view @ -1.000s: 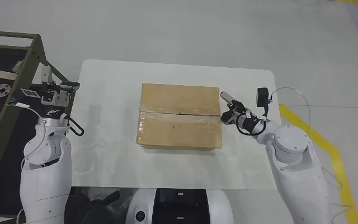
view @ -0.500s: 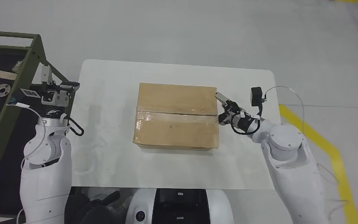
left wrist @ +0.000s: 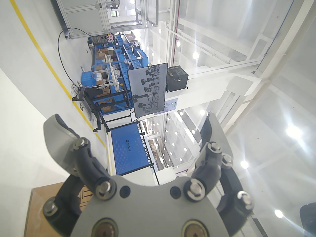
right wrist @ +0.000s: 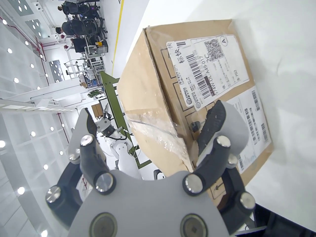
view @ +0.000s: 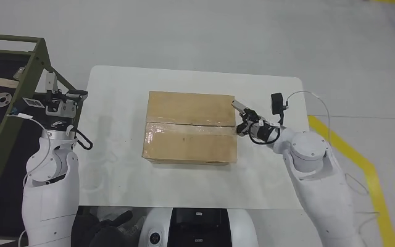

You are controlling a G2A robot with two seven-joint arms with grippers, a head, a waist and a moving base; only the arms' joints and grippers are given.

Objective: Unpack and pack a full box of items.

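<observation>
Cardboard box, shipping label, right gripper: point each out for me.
cardboard box (view: pixel 190 128): top view, middle of its taped top face.
shipping label (right wrist: pixel 208 69): right wrist view, centre of the white sheet.
right gripper (right wrist: pixel 152 108): right wrist view, midway between its open fingertips.

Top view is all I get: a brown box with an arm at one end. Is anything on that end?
Observer: Yes, white shipping labels are stuck on that end of the cardboard box.
Operator: Is the claw gripping it?
Observer: No. The right gripper is open, one finger against the labelled end, the other off the cardboard.
Operator: And the other claw?
Observer: The left gripper is open and empty, aimed up at the ceiling.
</observation>
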